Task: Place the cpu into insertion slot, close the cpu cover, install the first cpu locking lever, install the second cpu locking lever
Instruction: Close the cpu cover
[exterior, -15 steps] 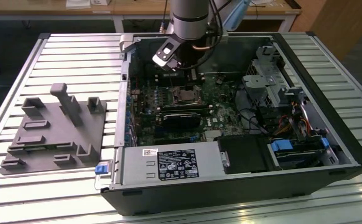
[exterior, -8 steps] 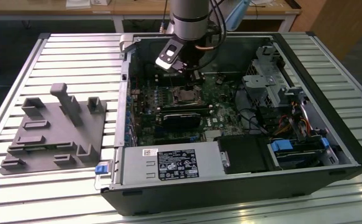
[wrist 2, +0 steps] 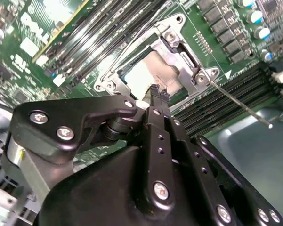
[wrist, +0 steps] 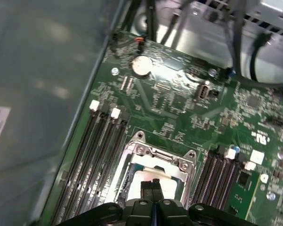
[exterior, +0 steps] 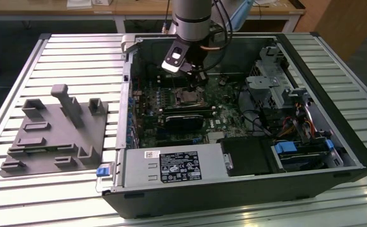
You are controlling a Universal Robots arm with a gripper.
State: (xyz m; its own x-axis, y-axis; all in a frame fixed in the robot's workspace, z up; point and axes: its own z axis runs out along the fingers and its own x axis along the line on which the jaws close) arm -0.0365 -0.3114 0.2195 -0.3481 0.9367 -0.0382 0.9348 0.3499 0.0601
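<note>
Cpu (wrist 2: 139, 76) lies under the cpu cover (wrist 2: 175, 59) between memory slots (wrist 2: 110, 35), the pincer (wrist 2: 158, 92) pressed together just above it.

exterior high — wrist views share cpu (wrist 2: 143, 75)

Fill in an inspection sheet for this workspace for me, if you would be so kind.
Surface: slatted metal table bearing an open computer case.
Job's things: cpu sits in the insertion slot; cpu cover appears down over it; one locking lever sticks out sideways.
Clutter: grey fixture tray on the exterior view's left.
Grippers: gripper shut, tips just above the cpu.
Cables: coloured wires by the drive bays.
Surroundings: wooden benches behind.
</note>
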